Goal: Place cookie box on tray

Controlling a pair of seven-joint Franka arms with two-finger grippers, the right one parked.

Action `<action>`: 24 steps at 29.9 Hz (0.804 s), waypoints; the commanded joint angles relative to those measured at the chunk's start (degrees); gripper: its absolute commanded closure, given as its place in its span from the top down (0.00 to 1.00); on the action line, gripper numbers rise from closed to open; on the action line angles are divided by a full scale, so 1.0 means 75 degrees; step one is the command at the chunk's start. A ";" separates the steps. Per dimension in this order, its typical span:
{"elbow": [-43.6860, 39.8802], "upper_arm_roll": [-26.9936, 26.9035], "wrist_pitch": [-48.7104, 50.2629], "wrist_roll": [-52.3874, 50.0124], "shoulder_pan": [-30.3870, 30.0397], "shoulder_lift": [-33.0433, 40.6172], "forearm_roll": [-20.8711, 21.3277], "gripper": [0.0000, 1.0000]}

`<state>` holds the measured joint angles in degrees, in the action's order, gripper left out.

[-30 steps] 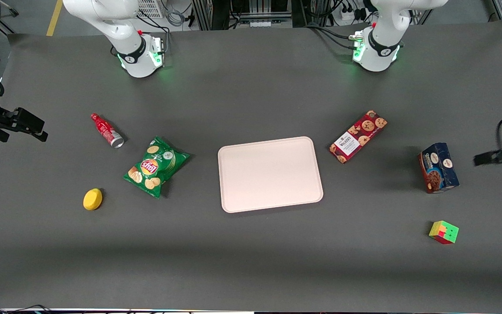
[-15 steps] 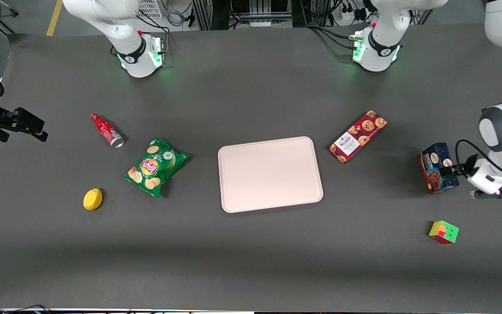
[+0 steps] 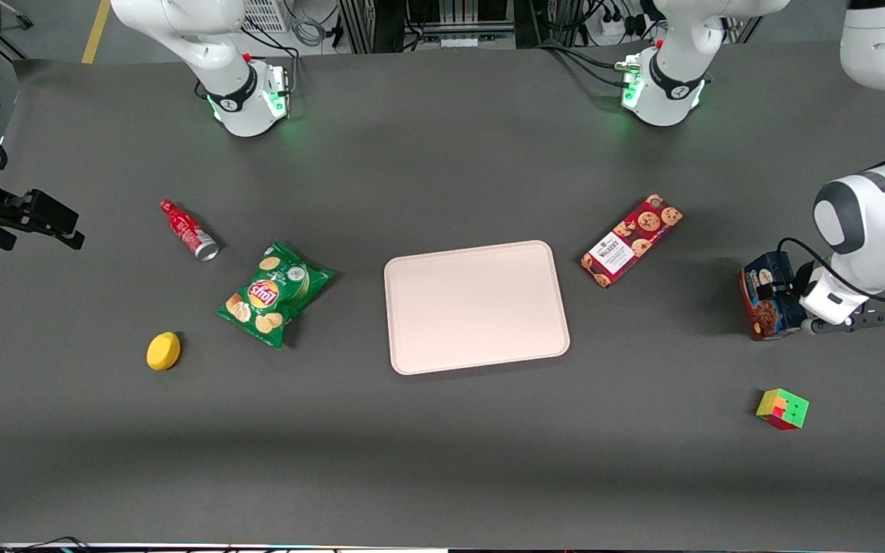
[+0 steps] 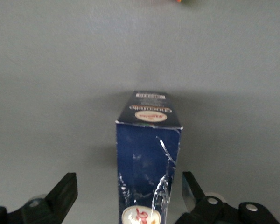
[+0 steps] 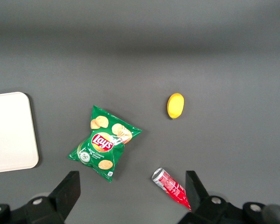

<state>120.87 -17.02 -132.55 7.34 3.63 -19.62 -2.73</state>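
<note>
The cookie box [image 3: 762, 306] is a dark navy carton that stands on the table toward the working arm's end. In the left wrist view its narrow blue top face [image 4: 147, 156] runs between my fingers. My left gripper [image 3: 787, 295] is over the box and open. One finger [image 4: 65, 186] has a wide gap to the carton; the other finger [image 4: 190, 184] is close beside it without pressing it. The pale pink tray [image 3: 477, 307] lies flat mid-table with nothing on it, and its corner [image 5: 11, 133] shows in the right wrist view.
A flat red cookie box [image 3: 631, 240] lies between the tray and the navy carton. A colour cube [image 3: 782, 408] sits nearer the front camera than the carton. A green chips bag [image 3: 275, 293], a red can [image 3: 189, 230] and a yellow object [image 3: 163, 351] lie toward the parked arm's end.
The left arm has swung in from the table's end and its gripper has come over the cookie box. The box has not moved.
</note>
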 commanded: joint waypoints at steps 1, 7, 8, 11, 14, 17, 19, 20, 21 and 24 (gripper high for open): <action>0.0208 0.0019 0.0330 -0.0099 0.0031 0.0506 -0.0069 0.00; -0.0003 0.0207 0.0481 -0.0463 0.0043 0.0553 -0.0069 0.00; -0.0096 0.0230 0.0621 -0.0475 0.0043 0.0588 -0.0069 0.00; -0.0552 0.0265 0.1300 -0.0475 0.0055 0.0787 -0.0046 0.00; -0.1231 0.0429 0.2213 -0.0556 0.0055 0.0986 -0.0022 0.00; -0.2098 0.0605 0.3256 -0.0756 0.0055 0.1104 0.0025 0.00; -0.2777 0.0768 0.4040 -0.0861 0.0055 0.1151 0.0025 0.00; -0.3129 0.0851 0.4474 -0.0920 0.0055 0.1186 0.0025 0.00; -0.3480 0.0933 0.4861 -0.1013 0.0055 0.1209 0.0025 0.00; -0.4477 0.1342 0.5951 -0.1527 0.0066 0.1221 0.0025 0.00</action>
<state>99.52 -10.69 -100.74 1.34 3.89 -10.47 -2.92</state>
